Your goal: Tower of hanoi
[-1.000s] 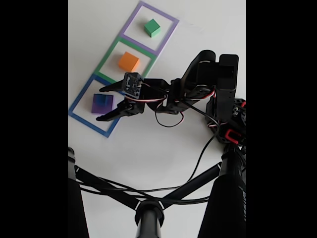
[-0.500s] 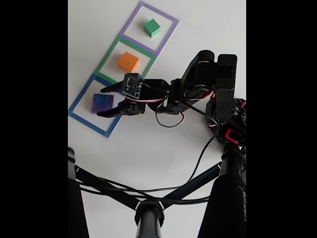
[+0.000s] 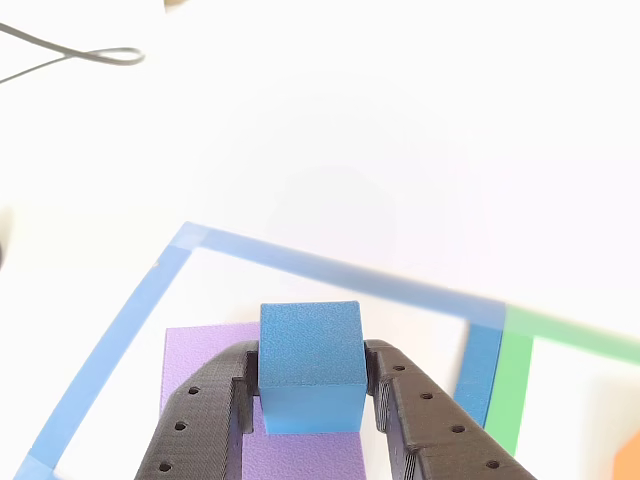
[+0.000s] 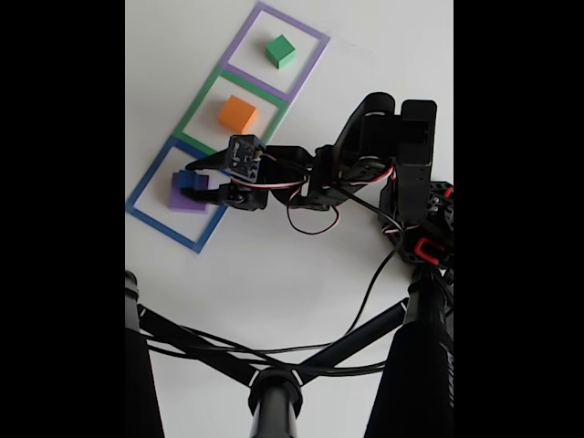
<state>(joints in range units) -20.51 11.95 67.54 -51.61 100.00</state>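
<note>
Surface: white matte tabletop [image 4: 274,265], evenly lit; black bars fill both sides of the fixed view.
Markings: three flat square outlines in a diagonal row, sharing edges: blue outline [image 4: 144,187], green outline [image 4: 203,102], purple outline [image 4: 239,36].
Writing: no brand, label or lettering can be read on any surface.
Gripper: black printed two-finger gripper [image 3: 312,372], its fingers pressed against opposite sides of the small matte blue foam cube [image 3: 310,352].
Blue cube: sits on top of the wider flat purple foam slab [image 3: 200,350], which lies inside the blue outline.
Orange block: bigger matte orange foam block [image 4: 237,114] alone inside the green outline, well apart from the gripper.
Green cube: small green foam cube [image 4: 280,51] inside the purple outline, farthest up in the fixed view.
Edges: slab lies clear of the blue outline's border in the other view.
Open room: bare white table stretches beyond the blue outline in the other view; fixed view shows a bare patch below the arm.
Clutter: black tripod legs [image 4: 274,383] and loose cables [image 4: 365,292] cross the lower fixed view.
</note>
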